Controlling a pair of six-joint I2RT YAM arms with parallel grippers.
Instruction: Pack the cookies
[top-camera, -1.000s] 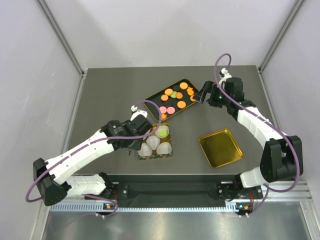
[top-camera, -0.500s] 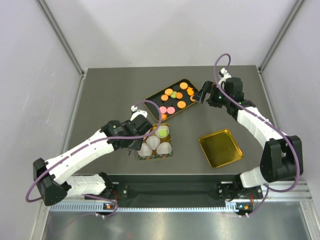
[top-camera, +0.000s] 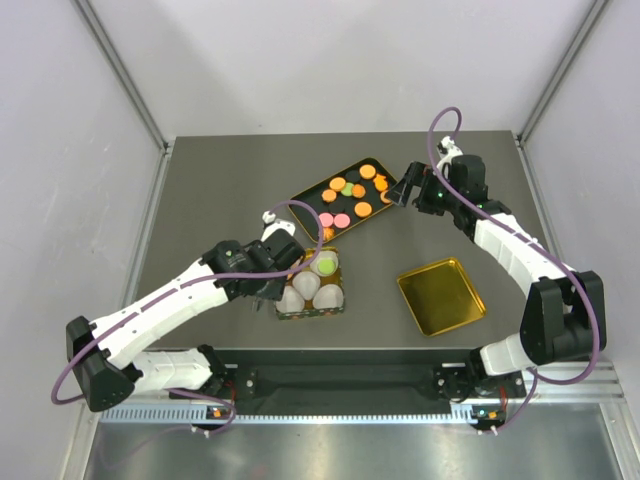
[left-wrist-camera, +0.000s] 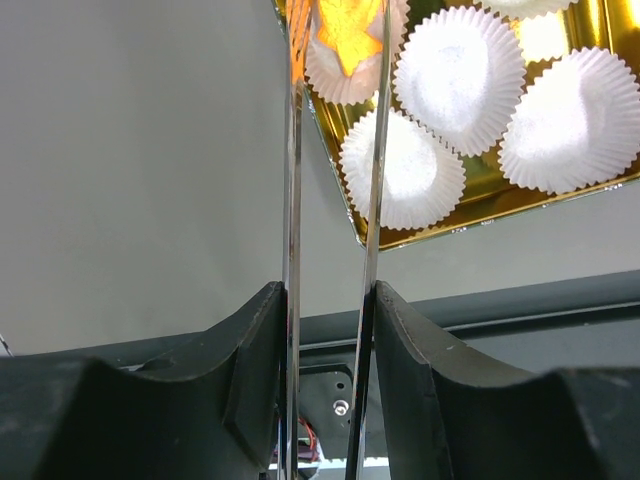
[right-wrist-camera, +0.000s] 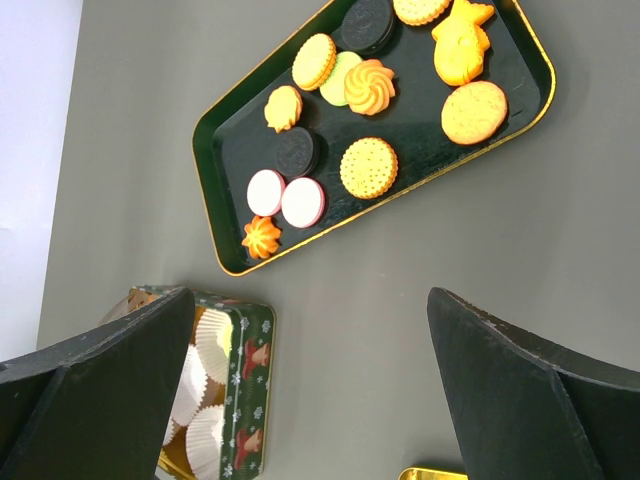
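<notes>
The cookies (top-camera: 347, 193) lie on a black gold-rimmed tray (top-camera: 312, 196): several orange ones (right-wrist-camera: 369, 167), two pink, one green and two dark. My right gripper (top-camera: 404, 190) hangs open and empty beside the tray's right end, its fingers (right-wrist-camera: 500, 390) spread wide. At the left edge of a green tin (top-camera: 338, 297), my left gripper (top-camera: 268, 284) is shut on metal tongs (left-wrist-camera: 375, 150). The tongs' tips straddle an orange star cookie (left-wrist-camera: 345, 30) in a white paper cup (left-wrist-camera: 340, 80). Whether they pinch it I cannot tell.
The tin's gold inside (left-wrist-camera: 480, 195) holds several white paper cups (left-wrist-camera: 460, 65), and one cup has a green cookie (top-camera: 326, 266). A gold lid (top-camera: 441, 296) lies open side up at the front right. Grey walls stand close on both sides.
</notes>
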